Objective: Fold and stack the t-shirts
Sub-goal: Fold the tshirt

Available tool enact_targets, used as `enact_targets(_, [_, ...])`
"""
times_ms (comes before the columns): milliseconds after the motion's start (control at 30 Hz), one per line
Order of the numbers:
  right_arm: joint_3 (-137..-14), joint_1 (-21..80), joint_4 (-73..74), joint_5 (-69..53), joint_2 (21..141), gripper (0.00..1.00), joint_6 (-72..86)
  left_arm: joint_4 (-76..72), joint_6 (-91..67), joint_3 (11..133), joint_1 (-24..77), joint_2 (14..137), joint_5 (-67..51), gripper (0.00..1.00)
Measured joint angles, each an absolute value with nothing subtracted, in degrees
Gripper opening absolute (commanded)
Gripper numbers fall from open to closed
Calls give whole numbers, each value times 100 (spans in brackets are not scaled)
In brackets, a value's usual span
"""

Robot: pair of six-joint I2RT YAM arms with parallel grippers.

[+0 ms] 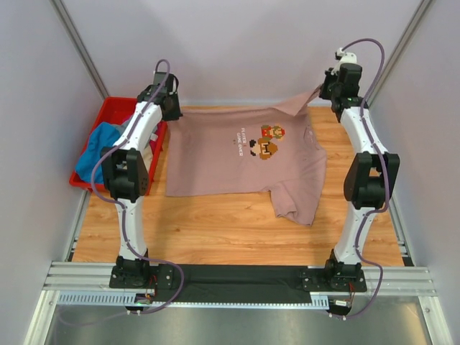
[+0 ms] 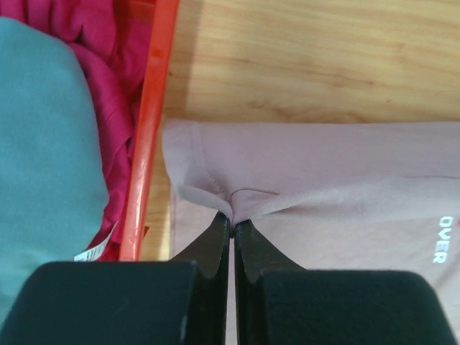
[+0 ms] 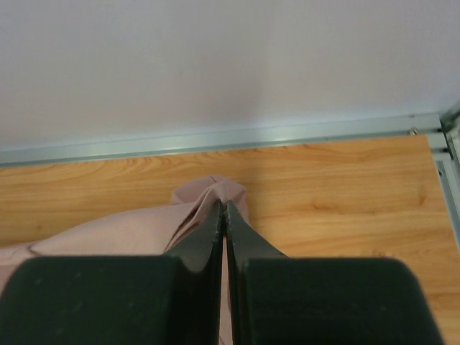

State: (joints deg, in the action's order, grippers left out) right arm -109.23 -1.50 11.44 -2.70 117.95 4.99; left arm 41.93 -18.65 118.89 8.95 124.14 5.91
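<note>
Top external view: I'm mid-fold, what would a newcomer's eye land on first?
The dusty-pink t-shirt spread across the middle of the wooden table, pixel print up, stands out first. Both grippers pinch its far corners: the left gripper beside the red crate, the right gripper holding its corner up in a peak. The crate, far left, holds a blue shirt and a magenta shirt.

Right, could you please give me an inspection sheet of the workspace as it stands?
Surface: wooden table, grain visible near the arms.
Job's things: pink t-shirt spread print-up, bunched at its near right; blue t-shirt and magenta t-shirt heaped in the red crate.
Clutter: nothing seen.
Claws: left claw shut on the pink t-shirt's far left edge; right claw shut on its far right corner, raised off the table.
Cables: a purple cable loops along each arm.
Surroundings: pale walls; metal rail at the near edge.
</note>
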Motion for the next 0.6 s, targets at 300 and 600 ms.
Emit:
enact_targets(300, [-9898,-377,1951,-401,11078,0,825,4313,-1476,10914,902,12230,657,0])
enact_targets(600, [-8927,-336,2058,-598,10805,0,1061,4305,-1173,10390,1017,12223,954,0])
